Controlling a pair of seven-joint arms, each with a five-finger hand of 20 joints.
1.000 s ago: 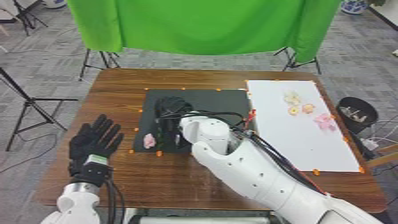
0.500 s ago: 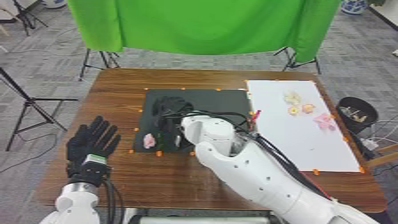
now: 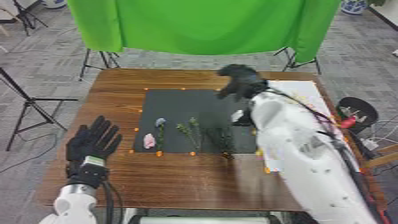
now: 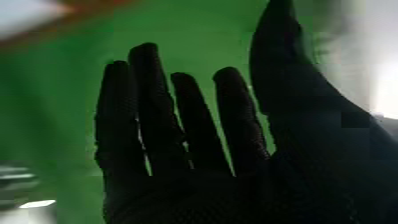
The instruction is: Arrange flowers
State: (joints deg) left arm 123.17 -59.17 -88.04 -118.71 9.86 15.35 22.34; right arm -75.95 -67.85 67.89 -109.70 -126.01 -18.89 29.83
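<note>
In the head view my right hand is above the far edge of the dark mat, holding nothing. Seen in the right wrist view, my right hand has straight, spread fingers. My left hand lies open over the table's left side. On the dark mat are a pink flower, a stem with a pale blue head, green sprigs and darker foliage. Something white is beside my right forearm. That arm covers much of the white board and whatever lies there.
The brown table has orange markers around the mat and board. A black bin stands off the right edge. Beyond the far edge hangs a green cloth, and a black stand is on the left.
My right hand has moved from over the dark mat's left part toward the far right, with its arm swinging over the white board. The flowers on the mat are uncovered. The left hand has stayed still.
</note>
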